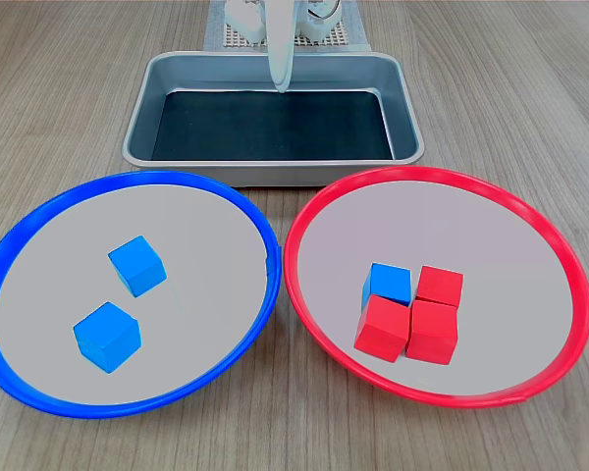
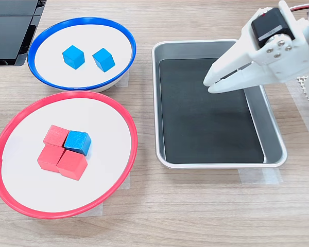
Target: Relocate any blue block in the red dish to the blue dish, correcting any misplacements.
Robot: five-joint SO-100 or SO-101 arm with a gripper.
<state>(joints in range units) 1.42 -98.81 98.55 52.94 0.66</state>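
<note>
Gripper (image 2: 212, 82) hangs over the metal tray (image 2: 272, 154), fingers (image 2: 232, 59) nearly closed, holding nothing, likely parked clear of the dishes. Red dish (image 1: 304, 211) holds three red cubes (image 1: 435, 330) plus the blue block (image 1: 389, 283) at the cluster's 10 o'clock in the first exterior view, touching them. Blue dish (image 1: 39, 211) holds two blue cubes (image 1: 107, 335). Tray is empty.
</note>
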